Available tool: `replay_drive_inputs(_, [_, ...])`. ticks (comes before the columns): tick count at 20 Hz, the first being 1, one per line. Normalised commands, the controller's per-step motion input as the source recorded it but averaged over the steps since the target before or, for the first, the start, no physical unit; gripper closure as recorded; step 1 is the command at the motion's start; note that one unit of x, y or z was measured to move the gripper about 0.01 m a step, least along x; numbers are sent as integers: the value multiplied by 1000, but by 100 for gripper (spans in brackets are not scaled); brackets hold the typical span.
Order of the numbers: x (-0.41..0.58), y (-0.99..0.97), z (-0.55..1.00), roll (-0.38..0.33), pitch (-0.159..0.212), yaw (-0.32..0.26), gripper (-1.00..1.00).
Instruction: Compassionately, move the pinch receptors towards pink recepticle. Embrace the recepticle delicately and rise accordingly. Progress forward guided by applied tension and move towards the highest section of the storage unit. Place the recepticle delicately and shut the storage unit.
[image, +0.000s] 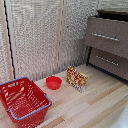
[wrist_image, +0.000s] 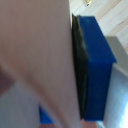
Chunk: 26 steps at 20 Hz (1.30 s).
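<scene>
In the wrist view the pale pink recepticle (wrist_image: 35, 55) fills most of the picture, very close and blurred. One blue finger (wrist_image: 97, 65) of the pinch receptors (wrist_image: 67, 95) has its dark pad flat against the pink wall. A scrap of blue low down looks like the other finger (wrist_image: 45, 117). The gripper appears shut on the recepticle. The exterior view shows a bit of the white arm at the lower right but no recepticle. The dark brown storage unit (image: 120, 50) stands at that view's right. Its highest section (image: 102, 27) juts forward past the lower drawer (image: 107, 67).
On the light wooden table (image: 100, 105) sit a red wire basket (image: 10, 100) at the exterior view's left, a red bowl (image: 54, 82) in the middle, and an upright colourful packet (image: 77, 79). White slatted panels (image: 40, 35) form the back wall.
</scene>
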Motion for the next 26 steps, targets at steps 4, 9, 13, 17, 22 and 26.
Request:
replay_drive_inputs(4, [83, -949, 515, -45, 7, -31, 100])
replay_drive_inputs(9, [32, -1000, 441, -14, 8, -27, 100])
replay_drive_inputs(13, [0, -984, 384, -1, 77, -51, 100])
replay_drive_inputs(17, [0, -1000, 320, 0, 127, -18, 100])
replay_drive_inputs(22, [-15, -989, 262, 0, 184, -52, 100])
replay_drive_inputs(26, [0, -1000, 170, 0, 198, -31, 100])
